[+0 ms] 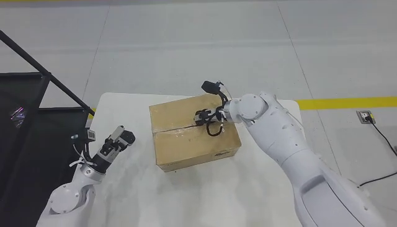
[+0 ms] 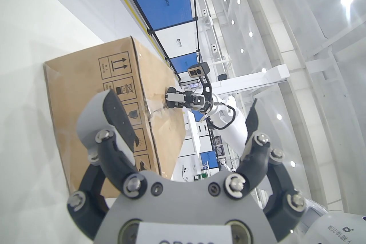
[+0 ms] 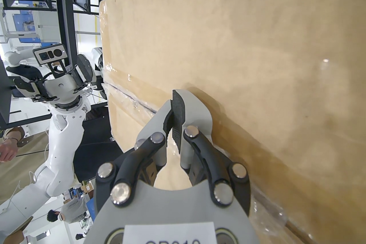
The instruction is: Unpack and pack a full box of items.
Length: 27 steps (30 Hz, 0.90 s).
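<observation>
A closed brown cardboard box (image 1: pixel 192 137) stands in the middle of the white table (image 1: pixel 124 109), its top flaps meeting at a taped seam (image 3: pixel 131 102). My right gripper (image 1: pixel 203 116) rests on top of the box at that seam, shut (image 3: pixel 175 109), with nothing visible between its pads. My left gripper (image 1: pixel 121 139) hovers left of the box, a short gap away, open and empty (image 2: pixel 183 119). It faces the printed side of the box (image 2: pixel 114 79). Beyond it the right gripper (image 2: pixel 171 97) sits on the box top.
A black frame with dark netting (image 1: pixel 25 121) stands off the table's left edge, close behind my left arm. Bare tabletop lies in front of the box (image 1: pixel 205 190) and to its left. The table's right edge (image 1: pixel 298 112) passes under my right arm.
</observation>
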Motion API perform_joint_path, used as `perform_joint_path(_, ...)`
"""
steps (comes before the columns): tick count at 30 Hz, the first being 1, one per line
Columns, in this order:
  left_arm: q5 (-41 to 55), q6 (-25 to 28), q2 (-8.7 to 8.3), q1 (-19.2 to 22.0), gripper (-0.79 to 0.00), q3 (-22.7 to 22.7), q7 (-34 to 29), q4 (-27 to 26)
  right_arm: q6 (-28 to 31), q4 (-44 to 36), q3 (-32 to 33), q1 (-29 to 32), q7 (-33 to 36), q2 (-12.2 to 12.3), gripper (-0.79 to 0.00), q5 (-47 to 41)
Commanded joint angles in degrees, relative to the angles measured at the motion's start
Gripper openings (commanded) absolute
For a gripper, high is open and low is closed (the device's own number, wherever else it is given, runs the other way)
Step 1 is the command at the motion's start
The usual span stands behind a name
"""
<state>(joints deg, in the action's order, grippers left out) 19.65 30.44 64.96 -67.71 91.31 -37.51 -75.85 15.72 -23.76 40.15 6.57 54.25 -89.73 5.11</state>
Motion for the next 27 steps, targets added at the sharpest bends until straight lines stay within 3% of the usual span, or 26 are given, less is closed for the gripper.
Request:
perform_joint_path(1,0.0,0.0,-0.03,0.1,0.0,0.0,-0.1,0.0,-0.7,-1.3,0.8,0.5,0.4,0.9,-0.785,0.6)
perform_joint_path(12,0.0,-0.3,-0.35,1.0,0.0,0.5,-0.6,0.0,-8.2,-17.2,8.6,8.0,1.0,8.1,-0.785,6.2)
perform_joint_path(22,0.3,-0.2,-0.55,1.0,0.0,0.4,-1.0,-0.2,-16.7,-39.4,22.4,22.1,3.2,15.3,-0.785,11.6)
perform_joint_path(27,1.0,0.5,-0.73,0.9,0.0,1.4,-0.6,-0.8,-15.9,-47.0,29.5,29.0,1.6,17.5,-0.785,10.7)
